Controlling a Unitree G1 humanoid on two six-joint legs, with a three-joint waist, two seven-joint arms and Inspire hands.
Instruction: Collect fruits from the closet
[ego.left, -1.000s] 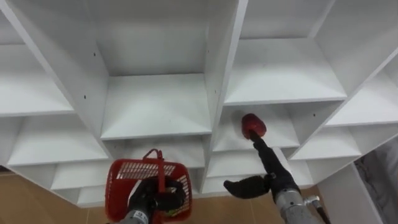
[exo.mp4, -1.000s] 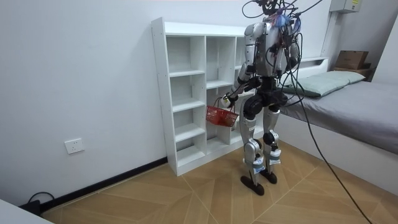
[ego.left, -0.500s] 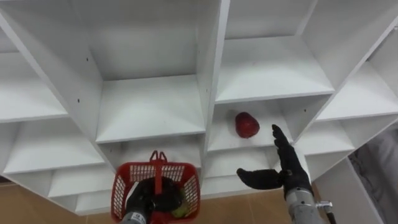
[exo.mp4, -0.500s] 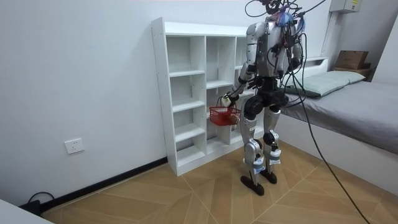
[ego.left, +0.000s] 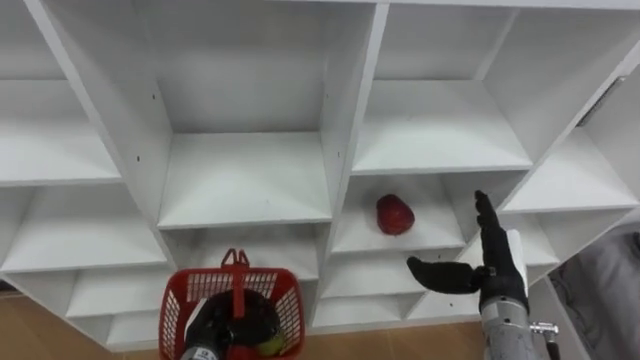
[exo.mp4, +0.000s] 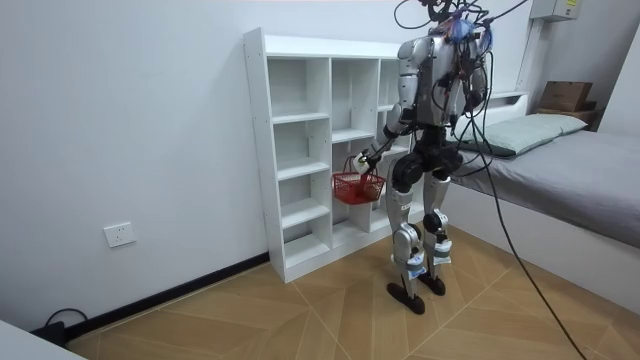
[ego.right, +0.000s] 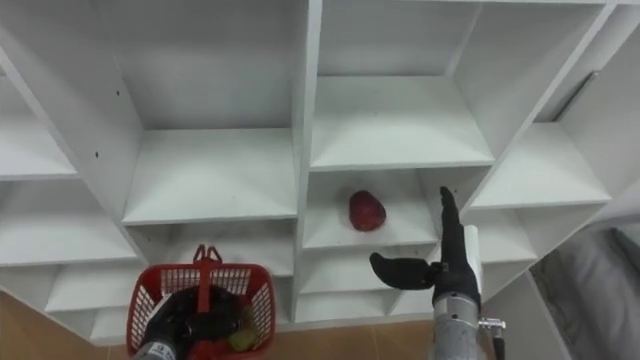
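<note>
A red fruit is being seen lying on a shelf board of the white closet. It is in the compartment just right of the central upright divider, around the middle, and is touching nothing but the board. The compartments above it and beside it are being bounded by plain white boards and uprights.

The right hand is being held in front of the closet, lower than the fruit and to its right, near it but well clear of contact. Its fingers are being held out straight and pointed upward with the thumb spread wide toward the left, and nothing is being grasped. Its fingertips are overlapping the right upright of the fruit's compartment.

At lower left, the handle of a red basket is being clasped by the curled fingers of the left hand. A greenish-yellow item is lying inside the basket, partly hidden.

In the room view the robot is being shown standing upright on a wooden floor, facing the closet, with a bed at the room view's right.
</note>
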